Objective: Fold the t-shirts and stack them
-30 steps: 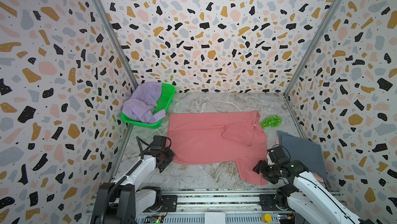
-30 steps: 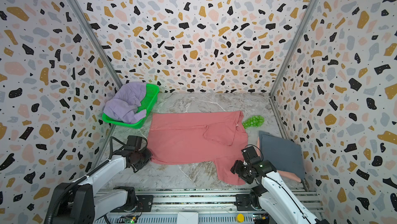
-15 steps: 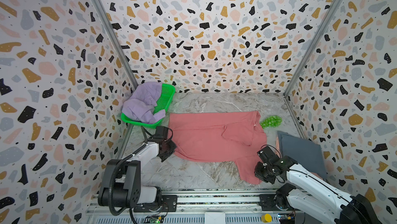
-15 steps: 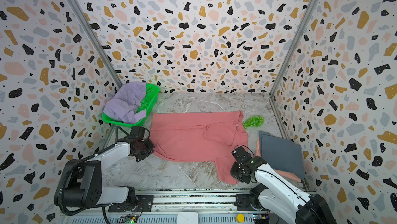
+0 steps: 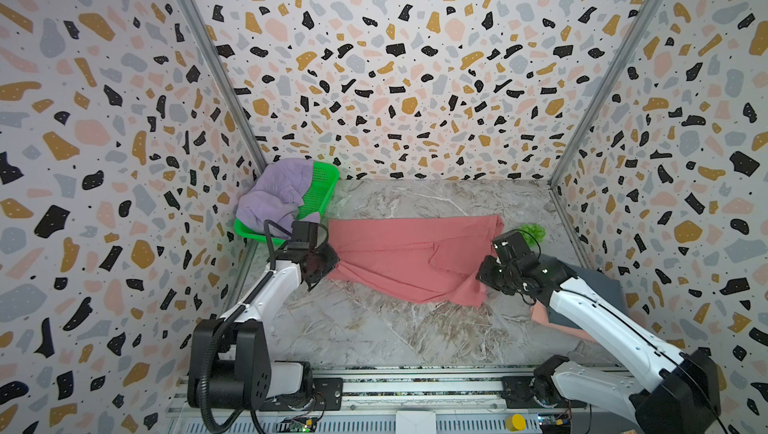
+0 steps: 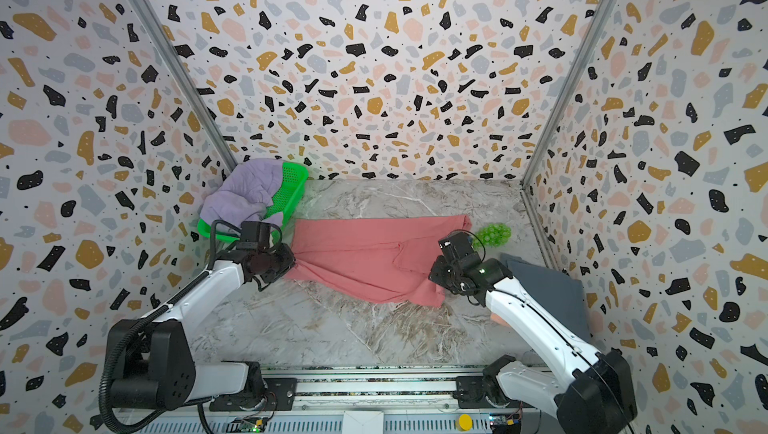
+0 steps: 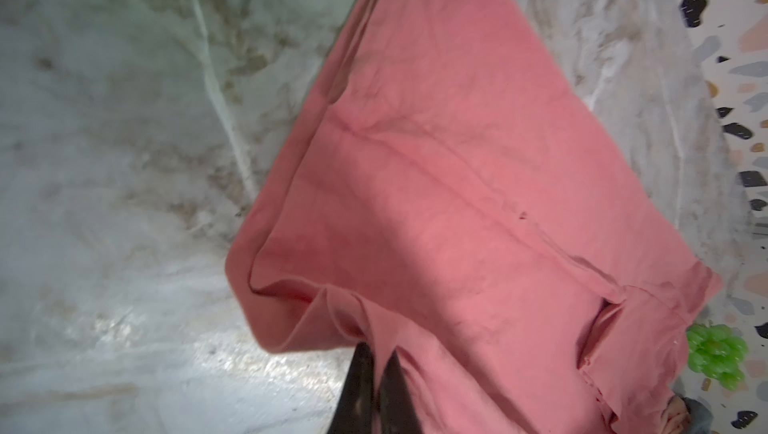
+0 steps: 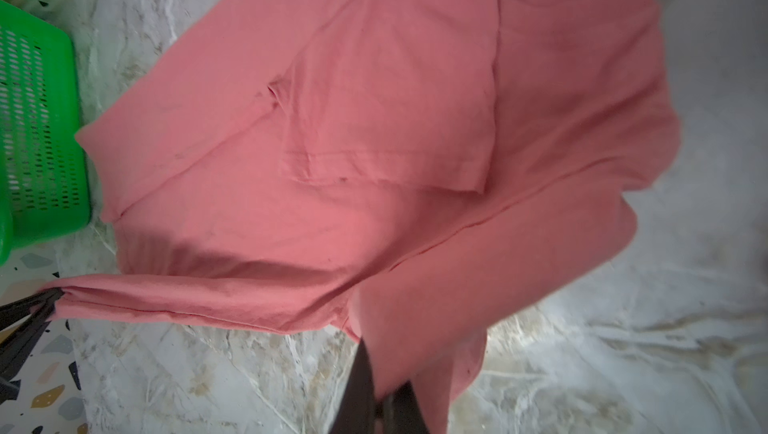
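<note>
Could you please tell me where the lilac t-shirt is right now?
In both top views the lilac t-shirt lies crumpled in the green basket at the far left corner of the table, just behind the left gripper.

Both top views are bright, sharp and evenly lit from overhead, the walls [image 5: 415, 57] bowing toward the frame edges. Soft shadow lies on the tabletop [image 5: 374, 328] just under the red shirt [image 5: 407, 257]. Wrist views are softer: tabletop blurred, pale glare beside the shirt, shade in its folds.
</note>
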### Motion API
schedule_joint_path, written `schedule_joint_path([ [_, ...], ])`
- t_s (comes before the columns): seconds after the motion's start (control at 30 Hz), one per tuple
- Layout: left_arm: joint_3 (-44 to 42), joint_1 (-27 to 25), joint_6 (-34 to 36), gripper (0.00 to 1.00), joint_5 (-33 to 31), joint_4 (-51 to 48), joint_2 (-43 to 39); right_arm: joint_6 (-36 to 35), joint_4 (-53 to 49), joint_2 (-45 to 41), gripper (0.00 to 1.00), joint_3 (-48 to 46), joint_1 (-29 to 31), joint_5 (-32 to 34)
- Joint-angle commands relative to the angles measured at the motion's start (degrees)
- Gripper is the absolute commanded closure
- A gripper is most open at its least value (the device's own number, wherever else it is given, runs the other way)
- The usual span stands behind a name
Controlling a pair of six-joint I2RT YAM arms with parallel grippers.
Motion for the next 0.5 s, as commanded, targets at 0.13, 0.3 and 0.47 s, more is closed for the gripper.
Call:
schedule_joint_path([
  [0.13, 10.3, 0.6, 5.6, 1.0, -0.4, 2.4, 9.0, -10.8, 13.2, 14.2, 1.0, 12.4, -11.9, -2.1],
  [0.3, 15.9, 0.7, 6.8, 1.0, -0.1, 4.3, 18.5, -16.3, 16.3, 28.6, 0.96, 20.8, -16.5, -8.7],
  [0.47, 19.2, 1.6, 5.0, 0.8, -4.8, 5.8, 22.0, -16.0, 25.3, 36.0, 0.72, 25.7, -18.7, -15.4],
])
